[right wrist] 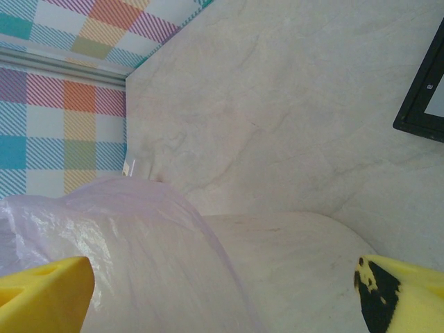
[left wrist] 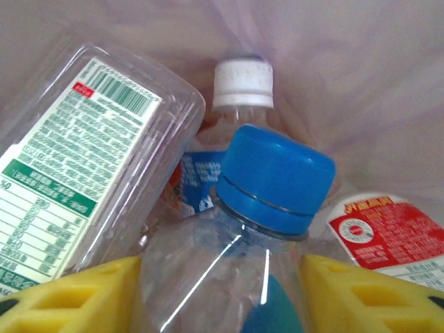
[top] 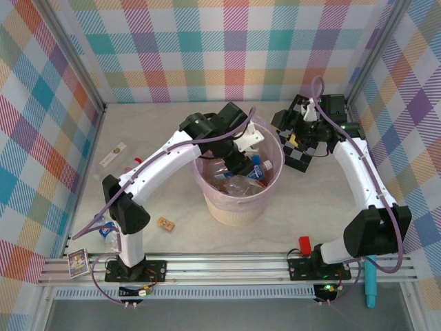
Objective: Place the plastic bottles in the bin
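The cream bin [top: 238, 207], lined with a pink bag, stands mid-table with several plastic bottles [top: 241, 181] inside. My left gripper [top: 241, 164] reaches down into it. In the left wrist view its yellow fingers [left wrist: 76, 298] sit against both sides of a clear blue-capped bottle [left wrist: 270, 180], which lies on a white-capped bottle [left wrist: 243, 83], a clear labelled bottle [left wrist: 83, 180] and a red-labelled one [left wrist: 388, 229]. Two more bottles lie on the table at left [top: 133, 164] and by the left arm's base [top: 109, 236]. My right gripper [top: 303, 129] hangs open and empty right of the bin.
A black-and-white checkerboard [top: 300, 157] lies under the right gripper. A small brown block [top: 165, 223] sits in front of the bin at left. A flat white strip [top: 114, 153] lies near the left wall. In the right wrist view, the bin's bagged side [right wrist: 139, 263] is close.
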Controlling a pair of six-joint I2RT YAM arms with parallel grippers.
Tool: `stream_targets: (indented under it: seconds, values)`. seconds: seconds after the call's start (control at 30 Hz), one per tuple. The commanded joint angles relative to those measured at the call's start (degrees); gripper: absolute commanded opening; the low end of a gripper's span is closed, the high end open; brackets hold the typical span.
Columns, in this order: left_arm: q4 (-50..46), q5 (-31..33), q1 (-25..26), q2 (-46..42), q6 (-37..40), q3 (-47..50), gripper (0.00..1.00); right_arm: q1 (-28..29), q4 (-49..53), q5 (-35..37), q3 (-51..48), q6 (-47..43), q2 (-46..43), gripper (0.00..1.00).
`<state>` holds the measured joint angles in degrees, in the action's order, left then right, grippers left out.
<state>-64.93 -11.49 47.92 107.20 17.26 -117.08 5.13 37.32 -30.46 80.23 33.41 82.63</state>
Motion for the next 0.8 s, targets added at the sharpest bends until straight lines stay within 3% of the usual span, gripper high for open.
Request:
stream_targets:
  seconds: [0.0,0.17,0.53,0.77]
  values:
    - [0.1,2.7,0.4,0.5,-1.7,1.6,0.68,-0.6,-0.8,-0.6,0.1,-0.4,-1.5,0.96]
    - [2.7,2.6,0.4,-2.0,-3.9,-1.9,0.77,-0.5,-0.6,-0.8,0.3,-0.4,-1.8,0.96]
    - [5.5,5.4,-1.3,-8.5,-6.6,-5.3,0.81,-0.6,-0.3,-0.8,1.2,-0.7,-1.9,0.96]
    - [3.2,10.2,-10.8,-14.2,-15.4,-3.2,0.81,-0.6,-0.9,-1.5,1.1,-0.8,-1.0,0.96]
